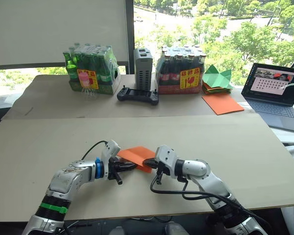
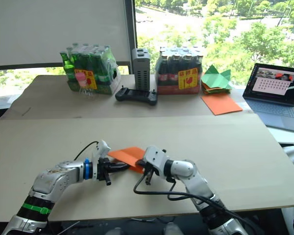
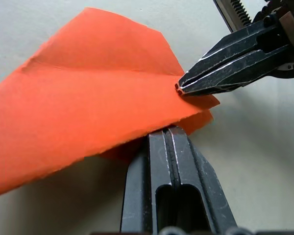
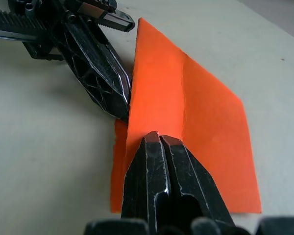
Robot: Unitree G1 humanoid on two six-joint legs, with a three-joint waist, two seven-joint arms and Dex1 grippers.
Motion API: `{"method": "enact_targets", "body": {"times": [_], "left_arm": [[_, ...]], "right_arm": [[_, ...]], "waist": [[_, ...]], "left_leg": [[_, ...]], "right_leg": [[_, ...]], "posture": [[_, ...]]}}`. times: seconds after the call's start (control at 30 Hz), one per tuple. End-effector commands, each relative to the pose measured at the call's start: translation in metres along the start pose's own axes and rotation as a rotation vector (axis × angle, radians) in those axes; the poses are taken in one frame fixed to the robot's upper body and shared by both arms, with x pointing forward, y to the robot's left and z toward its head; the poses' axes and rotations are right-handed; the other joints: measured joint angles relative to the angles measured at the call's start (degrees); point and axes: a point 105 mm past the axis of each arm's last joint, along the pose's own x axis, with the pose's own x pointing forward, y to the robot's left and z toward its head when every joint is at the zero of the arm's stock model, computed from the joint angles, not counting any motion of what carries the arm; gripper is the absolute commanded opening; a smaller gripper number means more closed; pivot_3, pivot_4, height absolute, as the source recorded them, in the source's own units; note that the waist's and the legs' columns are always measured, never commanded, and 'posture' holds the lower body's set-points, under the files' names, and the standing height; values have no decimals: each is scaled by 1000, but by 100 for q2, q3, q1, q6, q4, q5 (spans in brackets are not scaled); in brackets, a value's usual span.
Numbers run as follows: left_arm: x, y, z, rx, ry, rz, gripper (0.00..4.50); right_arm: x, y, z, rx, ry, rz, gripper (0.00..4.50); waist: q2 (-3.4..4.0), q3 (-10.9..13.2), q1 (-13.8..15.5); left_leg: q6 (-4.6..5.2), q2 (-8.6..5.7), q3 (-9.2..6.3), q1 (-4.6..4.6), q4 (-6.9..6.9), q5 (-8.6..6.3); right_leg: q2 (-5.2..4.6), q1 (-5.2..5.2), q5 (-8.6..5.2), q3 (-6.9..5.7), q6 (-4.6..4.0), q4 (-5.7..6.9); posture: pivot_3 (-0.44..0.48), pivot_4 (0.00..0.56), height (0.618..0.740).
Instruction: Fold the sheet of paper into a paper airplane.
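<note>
Orange and creased, the thin folded sheet of paper (image 1: pixel 137 156) lies near the front of the pale wooden tabletop (image 1: pixel 225 142), caught between the two arms: the left claw (image 1: pixel 133 166) comes at its near edge from the left, the right claw (image 1: pixel 148 162) from the right, and the two nearly meet. Farther back on the tabletop sit a green shrink-wrapped pack of bottles (image 1: pixel 90 68), a grey upright box (image 1: pixel 142 68), a black handheld controller (image 1: pixel 137 94), a dark pack of bottles (image 1: pixel 180 70), green folded paper shapes (image 1: pixel 217 78), a smooth flat orange sheet (image 1: pixel 222 103) and an open laptop (image 1: pixel 277 93). From the left wrist, the left claw's fingers (image 3: pixel 169 161) are pressed together on the paper's lower edge, a flap lifting above them. From the right wrist, the right claw's fingers (image 4: pixel 161 171) are clamped on the paper's raised fold.
</note>
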Motion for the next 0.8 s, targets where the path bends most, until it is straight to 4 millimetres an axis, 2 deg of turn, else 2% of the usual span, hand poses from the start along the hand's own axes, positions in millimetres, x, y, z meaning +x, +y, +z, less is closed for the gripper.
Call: {"method": "enact_targets", "body": {"times": [0.03,0.17,0.3,0.53,0.8], "left_arm": [[-6,-1,1,7,-3,17,0],[-16,-7,6,7,-15,-5,0],[-30,-14,15,-23,-36,-45,0],[-37,2,39,-83,-129,6,0],[-16,19,16,-36,-37,67,0]], "right_arm": [[0,1,-4,-12,9,-2,25],[1,-6,-14,19,40,-38,25],[0,-3,-20,8,60,-18,25],[-1,2,-24,-4,68,-8,25],[0,2,-16,-14,46,-10,25]], "waist": [[0,0,-2],[0,0,-6],[0,0,3],[0,0,10],[0,-1,9]], "left_leg": [[0,0,0,1,0,0],[0,0,1,1,0,0],[0,2,0,4,0,0],[0,1,0,9,1,0],[0,0,0,10,1,0]], "right_leg": [[0,0,0,0,0,0],[0,0,0,0,0,1],[2,3,0,0,0,1],[1,10,0,-1,0,1],[1,10,0,0,0,1]], "posture": [[0,150,740],[0,150,740],[0,150,740],[0,150,740],[0,150,740]]}}
